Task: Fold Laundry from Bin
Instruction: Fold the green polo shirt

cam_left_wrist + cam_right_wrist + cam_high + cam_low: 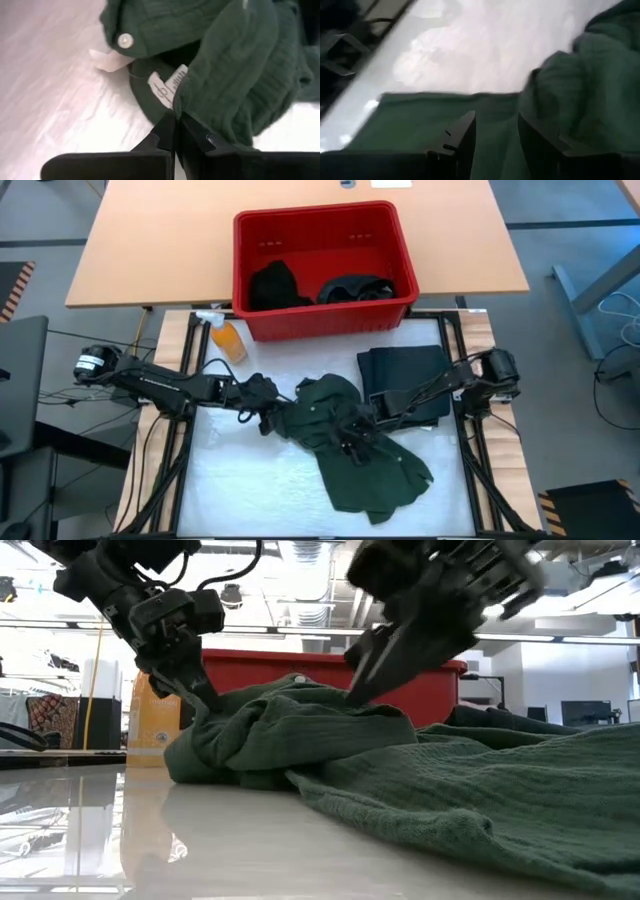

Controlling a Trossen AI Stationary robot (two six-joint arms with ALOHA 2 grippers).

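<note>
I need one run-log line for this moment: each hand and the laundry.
left hand: shut on green garment edge | right hand: open, over same garment | folded dark piece: beside it | bin: still holds clothes

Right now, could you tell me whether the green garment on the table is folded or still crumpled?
Crumpled: the green garment lies bunched and unevenly spread, and the left gripper pinches its edge.

Left gripper (174, 131) clamped tight; right gripper (496, 134) seemingly parted, both low.
</note>
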